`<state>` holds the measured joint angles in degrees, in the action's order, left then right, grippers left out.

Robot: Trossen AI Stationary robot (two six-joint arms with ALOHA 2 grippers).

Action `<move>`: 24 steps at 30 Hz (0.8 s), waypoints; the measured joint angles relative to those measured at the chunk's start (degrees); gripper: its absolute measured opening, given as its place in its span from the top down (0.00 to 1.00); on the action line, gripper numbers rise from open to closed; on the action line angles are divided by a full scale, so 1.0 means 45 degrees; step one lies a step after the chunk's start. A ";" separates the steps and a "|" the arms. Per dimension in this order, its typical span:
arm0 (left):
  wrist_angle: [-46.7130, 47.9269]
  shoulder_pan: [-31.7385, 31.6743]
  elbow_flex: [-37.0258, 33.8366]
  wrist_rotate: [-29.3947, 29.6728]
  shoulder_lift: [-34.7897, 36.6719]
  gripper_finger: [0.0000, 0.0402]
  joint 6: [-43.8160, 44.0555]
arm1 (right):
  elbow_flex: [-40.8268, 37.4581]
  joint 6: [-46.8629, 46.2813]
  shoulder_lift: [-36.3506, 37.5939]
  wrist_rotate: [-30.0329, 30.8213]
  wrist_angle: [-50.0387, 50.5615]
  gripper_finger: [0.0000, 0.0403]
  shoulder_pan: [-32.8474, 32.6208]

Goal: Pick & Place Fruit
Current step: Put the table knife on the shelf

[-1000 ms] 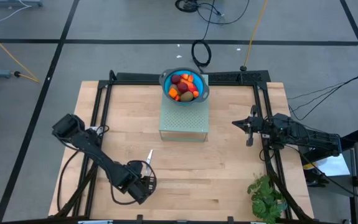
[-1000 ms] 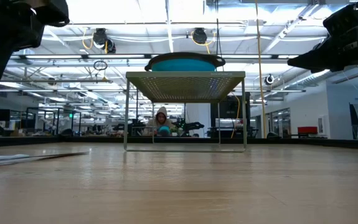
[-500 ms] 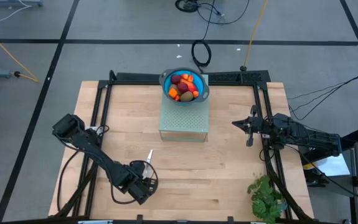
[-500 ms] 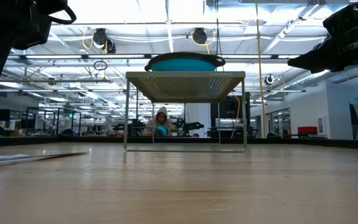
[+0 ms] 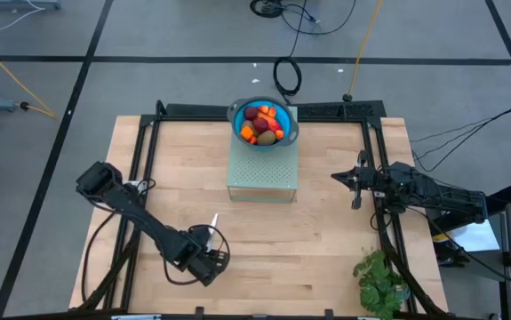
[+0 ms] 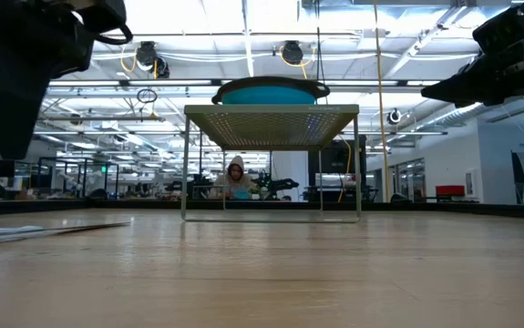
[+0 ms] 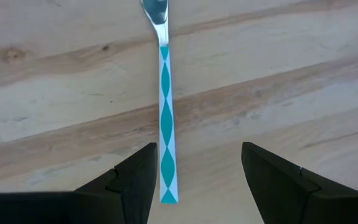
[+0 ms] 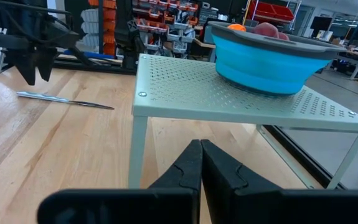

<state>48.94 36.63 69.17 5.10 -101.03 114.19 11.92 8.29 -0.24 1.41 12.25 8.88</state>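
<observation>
The fruit [image 5: 263,123], red, orange and olive-brown toy pieces, lies in a blue bowl [image 5: 236,116]. The bowl stands on a pale green perforated stand [image 5: 262,174] at the table's far middle. My left gripper [image 7: 198,150] hangs open near the table's front left, pointing down. Its fingers hold nothing. A slim knife [image 7: 165,118] with a teal-and-white handle lies flat on the wood below them, nearer one finger. My right gripper [image 8: 200,151] waits shut at the right side, pointing level toward the stand.
A green leafy plant [image 5: 380,281] stands at the front right corner. A black frame rail [image 5: 145,151] runs along the table's sides and back. Bare wood lies between the stand and the front edge. A person [image 6: 235,176] sits far off in the room beyond the table.
My left gripper has swung a little toward the table's right edge above the knife, and its wrist has rolled slightly. Its fingers stay open. The knife, the bowl and my right arm have kept still.
</observation>
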 joint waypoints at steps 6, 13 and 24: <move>0.0001 -0.0251 0.0000 0.0000 0.0000 0.42 0.0072 | 0.0000 0.0012 0.0000 0.0000 0.0000 1.00 0.0003; -0.0273 -0.0458 0.0000 -0.0410 0.0005 0.42 0.0662 | 0.0000 -0.0003 -0.0003 0.0000 0.0000 1.00 0.0005; -0.0141 -0.0326 -0.0024 -0.0913 -0.0063 0.42 0.2125 | 0.0000 0.0016 -0.0003 -0.0005 0.0000 1.00 0.0003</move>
<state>48.31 35.16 69.06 0.99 -101.32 123.76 11.92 8.36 -0.25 1.39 12.25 8.90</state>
